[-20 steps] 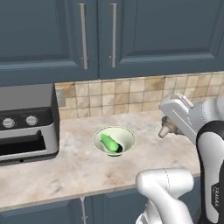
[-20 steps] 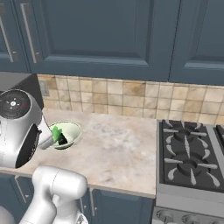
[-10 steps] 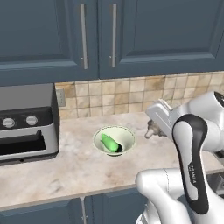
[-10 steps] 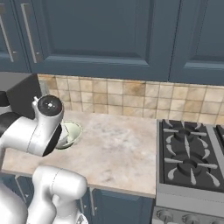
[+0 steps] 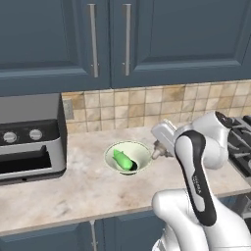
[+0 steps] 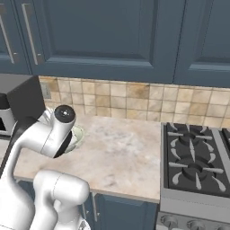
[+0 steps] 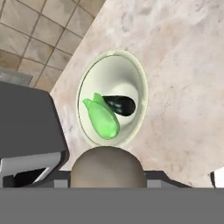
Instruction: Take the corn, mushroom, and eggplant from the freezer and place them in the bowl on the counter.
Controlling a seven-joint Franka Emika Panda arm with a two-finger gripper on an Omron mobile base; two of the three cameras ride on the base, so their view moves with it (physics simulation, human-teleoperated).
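I see my hand (image 5: 158, 151) hovering just right of the bowl (image 5: 143, 149) on the counter (image 5: 88, 188), clenched around the tan mushroom (image 7: 108, 168). The corn (image 7: 102, 118) and the dark eggplant (image 7: 120, 104) lie side by side inside the bowl. A toaster oven (image 5: 29, 139) sits at far left.

Counter (image 5: 73, 196) marbled stone, matt; bowl (image 7: 135, 83) smooth, glossy; corn (image 7: 103, 119) waxy.
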